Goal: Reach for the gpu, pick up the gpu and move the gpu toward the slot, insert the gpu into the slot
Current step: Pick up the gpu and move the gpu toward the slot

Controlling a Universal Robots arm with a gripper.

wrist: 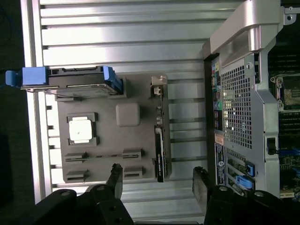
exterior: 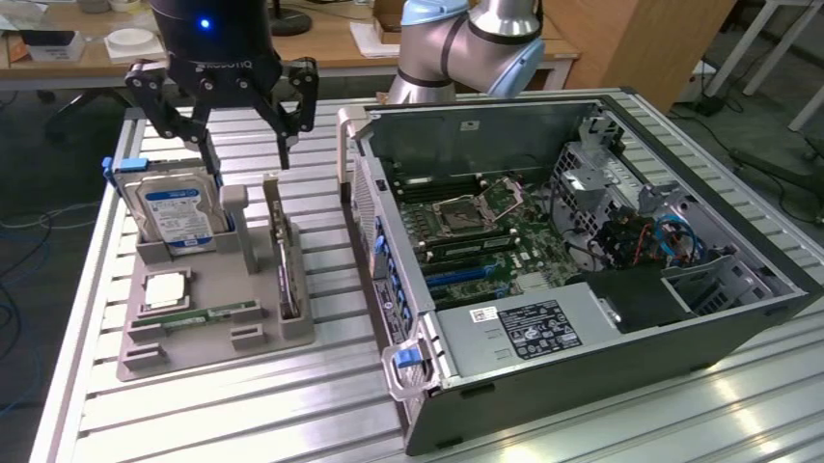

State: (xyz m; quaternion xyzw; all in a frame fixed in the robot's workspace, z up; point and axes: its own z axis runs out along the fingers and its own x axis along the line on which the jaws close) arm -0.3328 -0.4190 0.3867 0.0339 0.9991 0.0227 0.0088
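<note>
Your gripper [exterior: 249,156] hangs, jaws apart, above the gpu [exterior: 281,262]: stiff, probably light, fragile. Pinch its upper edge.

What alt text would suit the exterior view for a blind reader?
An open black robot gripper hovers above a thin dark gpu card standing on edge in a grey holder tray; an open black computer case lies to the exterior view's right.
</note>
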